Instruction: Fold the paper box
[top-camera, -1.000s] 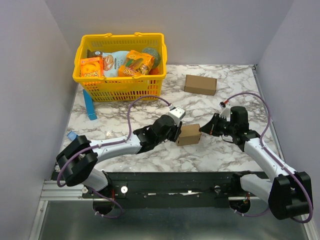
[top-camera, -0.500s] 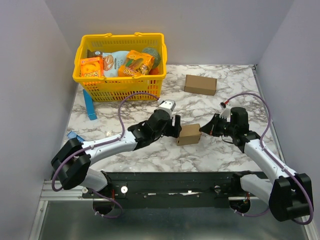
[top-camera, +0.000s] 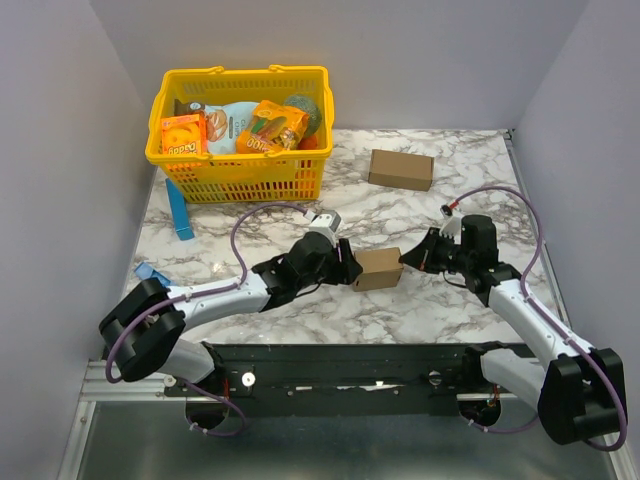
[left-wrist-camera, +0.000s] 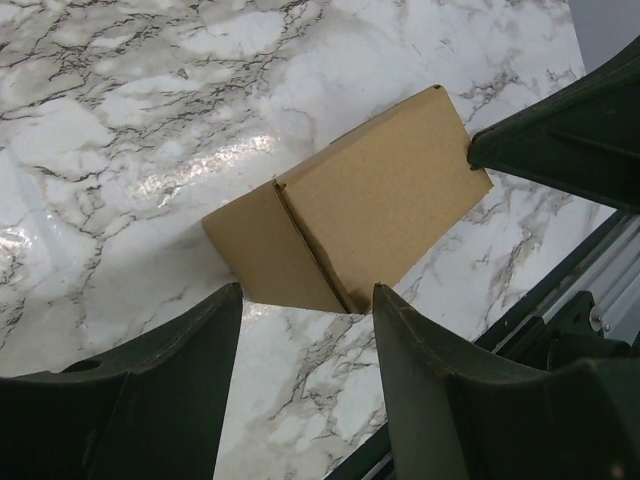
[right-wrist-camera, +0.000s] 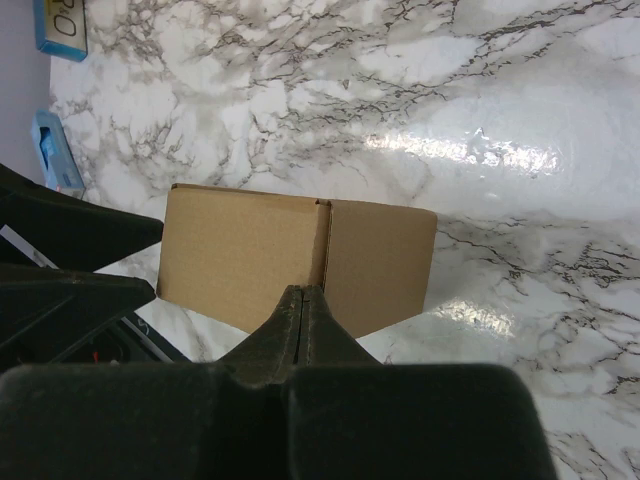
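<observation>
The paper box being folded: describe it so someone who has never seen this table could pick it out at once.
On the marble table, look at the near middle, in front of the yellow basket. The paper box lies there between the left fingers and the right fingers. It is small, squarish and plain brown, unlike the longer brown carton farther back.

Your setup, counted from above: 2 grippers, the left gripper (top-camera: 350, 269) and the right gripper (top-camera: 404, 258); 1 paper box (top-camera: 378, 268); 1 longer brown carton (top-camera: 400, 169); 1 yellow basket (top-camera: 240, 180) w/ 2 orange snack boxes (top-camera: 183, 135) (top-camera: 272, 126) showing, other contents unclear; 2 blue pkgs (top-camera: 179, 210) (top-camera: 145, 270); all on 1 marble table (top-camera: 450, 310).
</observation>
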